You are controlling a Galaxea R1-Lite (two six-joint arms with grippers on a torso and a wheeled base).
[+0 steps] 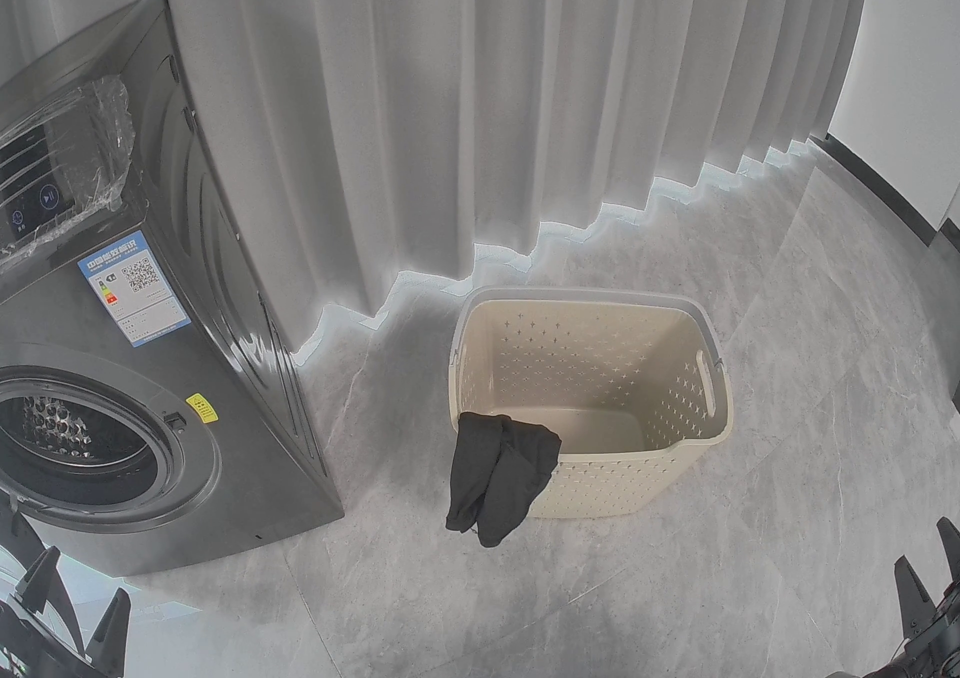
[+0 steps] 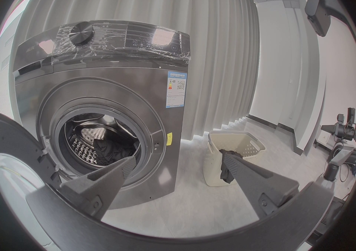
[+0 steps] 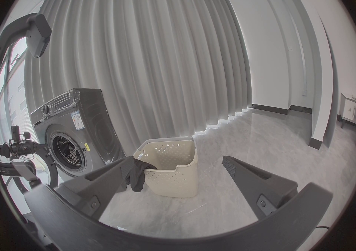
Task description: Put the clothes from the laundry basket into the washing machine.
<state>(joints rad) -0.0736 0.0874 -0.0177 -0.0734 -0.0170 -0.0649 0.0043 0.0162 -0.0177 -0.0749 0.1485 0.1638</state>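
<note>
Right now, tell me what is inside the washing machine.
A dark garment lies inside the washing machine. The drum's bottom is covered by the opening's rim and the left gripper.

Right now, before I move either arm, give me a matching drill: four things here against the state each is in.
Things:
1 black garment
2 laundry basket
3 washing machine door
4 left gripper

States:
A swung open
B draped over the basket's rim
C cream, perforated, upright
D fingers apart, holding nothing

Pairs: 1-B; 2-C; 3-A; 4-D
</note>
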